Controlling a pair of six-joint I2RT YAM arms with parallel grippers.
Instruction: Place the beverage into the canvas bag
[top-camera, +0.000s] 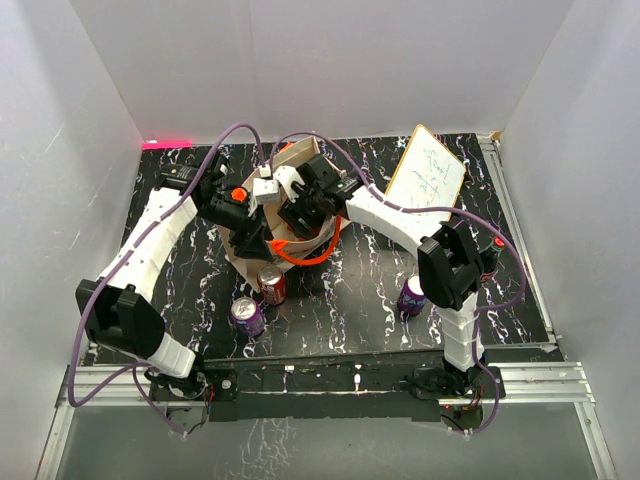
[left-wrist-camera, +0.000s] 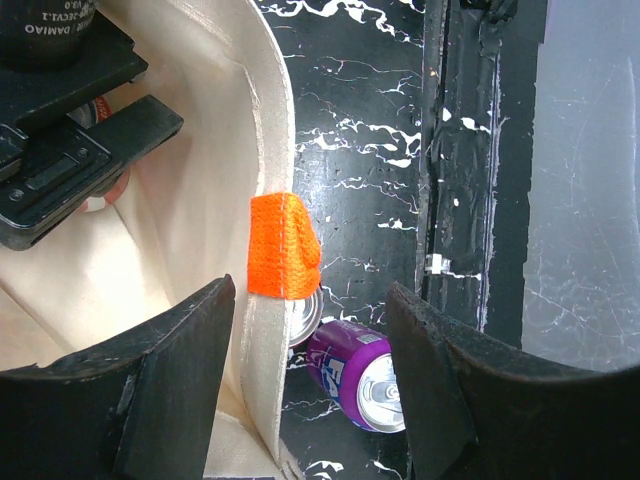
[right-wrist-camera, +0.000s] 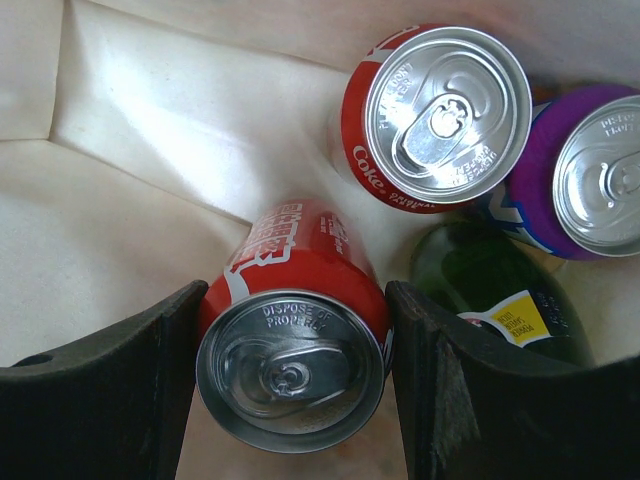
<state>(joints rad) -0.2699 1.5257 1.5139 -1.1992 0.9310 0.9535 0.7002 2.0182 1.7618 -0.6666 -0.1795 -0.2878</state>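
Black marbled table (top-camera: 350, 300), white walls all round. At upper centre of the top view, right gripper (right-wrist-camera: 297, 300) sits inside the canvas bag (right-wrist-camera: 150, 150), fingers pinching a red can (right-wrist-camera: 290, 375) by its sides. The can is upright, long axis along the gripper's line of reach, lid facing the wrist camera. Bag floor lies straight beyond it, so release looks like a short drop, then a pull-out along the same line. Upper right of that view: Coke can (right-wrist-camera: 440, 110), purple can (right-wrist-camera: 590, 170), green bottle (right-wrist-camera: 490, 290), all in the bag, close by. Further out, left gripper (left-wrist-camera: 310, 290) is spread, straddling the bag rim at the orange handle (left-wrist-camera: 283, 247), one finger well clear of the cloth. Right arm does the placing.
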